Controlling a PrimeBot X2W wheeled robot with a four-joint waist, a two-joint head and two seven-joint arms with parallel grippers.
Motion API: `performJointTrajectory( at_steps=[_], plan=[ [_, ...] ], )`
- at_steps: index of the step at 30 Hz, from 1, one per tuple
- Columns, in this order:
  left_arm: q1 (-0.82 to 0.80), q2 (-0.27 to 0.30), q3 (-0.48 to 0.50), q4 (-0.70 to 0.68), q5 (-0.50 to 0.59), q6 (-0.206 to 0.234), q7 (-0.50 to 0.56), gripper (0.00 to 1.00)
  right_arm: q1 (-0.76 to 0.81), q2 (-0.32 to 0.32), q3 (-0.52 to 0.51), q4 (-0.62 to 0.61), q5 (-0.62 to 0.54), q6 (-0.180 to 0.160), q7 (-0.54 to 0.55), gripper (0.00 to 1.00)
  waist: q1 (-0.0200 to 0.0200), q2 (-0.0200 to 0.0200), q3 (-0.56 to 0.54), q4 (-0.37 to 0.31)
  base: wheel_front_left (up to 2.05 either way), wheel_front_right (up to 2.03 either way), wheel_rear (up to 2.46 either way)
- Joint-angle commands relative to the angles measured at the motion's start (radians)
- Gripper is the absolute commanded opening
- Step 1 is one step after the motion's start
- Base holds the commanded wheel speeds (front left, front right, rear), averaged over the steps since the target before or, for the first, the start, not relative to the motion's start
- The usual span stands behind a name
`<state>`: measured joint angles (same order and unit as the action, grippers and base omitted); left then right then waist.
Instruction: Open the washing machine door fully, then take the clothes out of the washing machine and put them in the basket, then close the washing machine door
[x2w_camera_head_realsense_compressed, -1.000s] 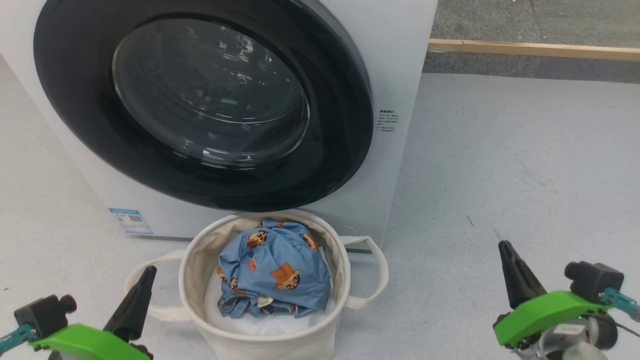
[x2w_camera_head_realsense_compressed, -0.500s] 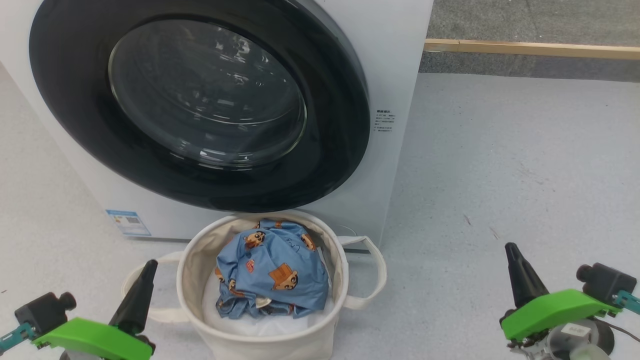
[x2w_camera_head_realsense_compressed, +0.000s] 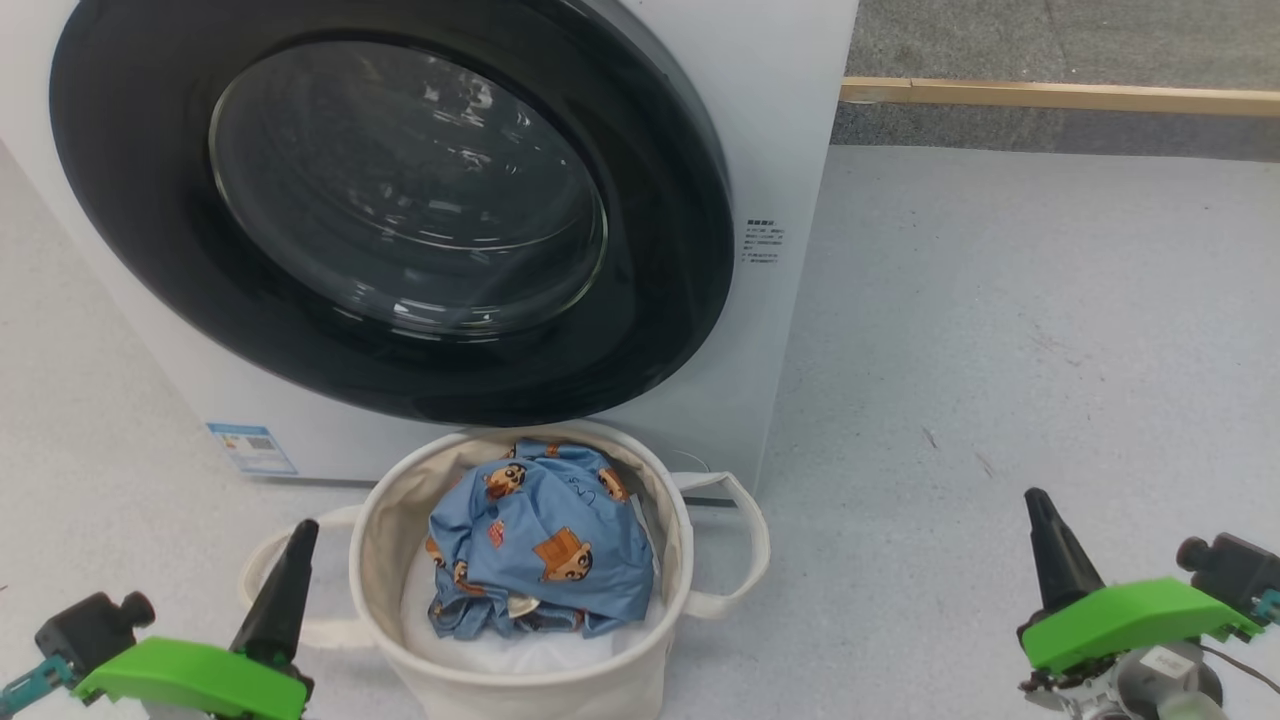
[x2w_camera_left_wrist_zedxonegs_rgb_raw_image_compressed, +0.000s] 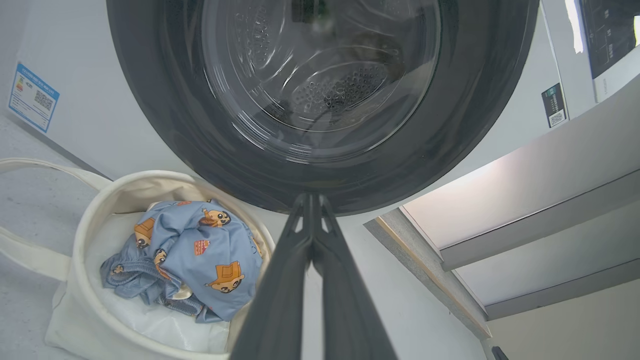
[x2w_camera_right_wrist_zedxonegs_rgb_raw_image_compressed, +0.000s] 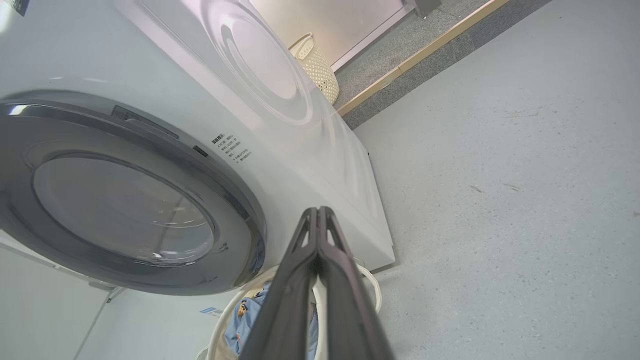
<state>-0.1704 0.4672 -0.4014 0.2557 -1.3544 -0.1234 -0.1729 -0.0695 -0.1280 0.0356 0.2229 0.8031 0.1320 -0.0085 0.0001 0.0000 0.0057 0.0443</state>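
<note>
Head view down on washing machine door (x2w_camera_head_realsense_compressed: 400, 200) and basket (x2w_camera_head_realsense_compressed: 560, 695), wrist views low, sharing both

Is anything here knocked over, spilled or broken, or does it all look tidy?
Nothing stands out. The washing machine door looks shut, the basket stands upright just in front of it, and the clothes lie bundled inside, none hanging over the rim. Only a few faint scuffs mark the floor.

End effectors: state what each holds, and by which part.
Nothing: left end effector and right end effector are shut and empty; light blue cartoon-print clothes lie in the round cream canvas basket.
</note>
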Motion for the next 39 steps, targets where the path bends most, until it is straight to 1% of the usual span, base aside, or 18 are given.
performJointTrajectory(
  at_steps=[1,39],
  plan=[
    [-0.029,0.014,0.042,-0.024,-0.011,-0.003,0.004,0.00,-0.042,0.001,-0.006,-0.026,0.023,0.000,0.007,0.00,-0.0001,0.0000,0.000,-0.001,0.00,0.00,0.00],
    [0.016,-0.154,0.217,-0.021,-0.157,-0.005,0.100,0.00,-0.040,0.036,-0.072,-0.004,0.381,-0.001,0.060,0.00,-0.0001,0.0000,-0.001,-0.021,0.00,0.00,0.00]
  ],
)
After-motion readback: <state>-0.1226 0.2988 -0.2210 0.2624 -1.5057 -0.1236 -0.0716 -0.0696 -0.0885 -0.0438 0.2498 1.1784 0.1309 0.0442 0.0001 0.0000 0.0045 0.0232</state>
